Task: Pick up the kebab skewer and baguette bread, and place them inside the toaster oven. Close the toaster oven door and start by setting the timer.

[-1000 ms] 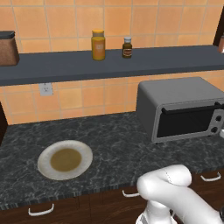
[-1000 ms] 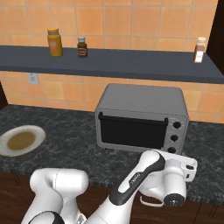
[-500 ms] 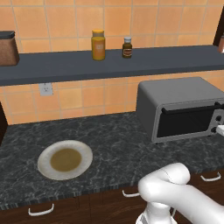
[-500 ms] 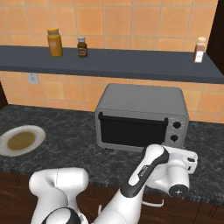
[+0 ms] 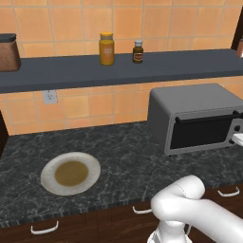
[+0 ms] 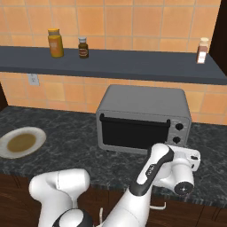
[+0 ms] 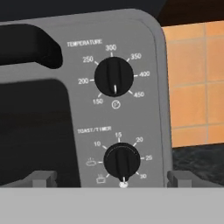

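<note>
The toaster oven (image 5: pixel 194 118) (image 6: pixel 142 115) stands on the counter at the right. The toaster oven door (image 6: pixel 133 133) (image 7: pixel 30 131) is shut, its black handle (image 7: pixel 26 50) along the top. My gripper (image 7: pixel 111 180) (image 6: pixel 188 154) is open and faces the knob column at close range. The timer knob (image 7: pixel 122 160) sits between its fingertips (image 7: pixel 43 178), and the temperature knob (image 7: pixel 113 76) is above it. Whether the fingers touch the knob I cannot tell. The kebab skewer and baguette bread are hidden from view.
A white plate (image 5: pixel 70 173) (image 6: pixel 22 142) with a brown centre lies on the dark counter at the left. On the shelf above stand an orange jar (image 5: pixel 107 48), a small dark bottle (image 5: pixel 137 51), a copper canister (image 5: pixel 8 52) and a shaker (image 6: pixel 202 50).
The hand has risen and moved closer to the toaster oven's knob column. Its jaws have stayed open, and the door has stayed shut.
</note>
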Available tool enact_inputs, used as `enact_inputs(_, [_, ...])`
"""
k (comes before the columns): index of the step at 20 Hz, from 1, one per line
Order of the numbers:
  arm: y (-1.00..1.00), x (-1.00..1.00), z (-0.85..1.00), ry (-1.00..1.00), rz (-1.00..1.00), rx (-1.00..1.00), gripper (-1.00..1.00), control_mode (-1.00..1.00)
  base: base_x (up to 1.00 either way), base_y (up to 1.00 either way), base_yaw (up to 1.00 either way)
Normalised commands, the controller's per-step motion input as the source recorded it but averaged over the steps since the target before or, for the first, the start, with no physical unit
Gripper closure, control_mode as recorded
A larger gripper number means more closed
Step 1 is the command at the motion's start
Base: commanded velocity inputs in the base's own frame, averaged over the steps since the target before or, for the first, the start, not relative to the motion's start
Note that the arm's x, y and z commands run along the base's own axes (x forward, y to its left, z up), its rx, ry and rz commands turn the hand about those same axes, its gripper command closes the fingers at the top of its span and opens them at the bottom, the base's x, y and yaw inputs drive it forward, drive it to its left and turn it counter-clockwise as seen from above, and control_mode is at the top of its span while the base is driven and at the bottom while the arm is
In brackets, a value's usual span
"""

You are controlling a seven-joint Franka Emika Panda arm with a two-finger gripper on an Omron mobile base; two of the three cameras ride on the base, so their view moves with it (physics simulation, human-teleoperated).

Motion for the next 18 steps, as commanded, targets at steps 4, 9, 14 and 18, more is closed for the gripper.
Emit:
enact_inputs(4, [-0.06, 0.29, -0.03, 0.00, 0.00, 0.00, -1.00, -1.00, 0.00, 0.00, 0.00])
enact_inputs(9, [-0.08, 0.21, 0.00, -0.01, 0.00, 0.00, -1.00, -1.00, 0.00, 0.00, 0.00])
enact_inputs(14, [0.00, 0.09, 0.00, 0.00, 0.00, 0.00, -1.00, -1.00, 0.00, 0.00, 0.00])
enact_inputs(18, [0.00, 0.00, 0.00, 0.00, 0.00, 0.00, -1.00, -1.00, 0.00, 0.00, 0.00])
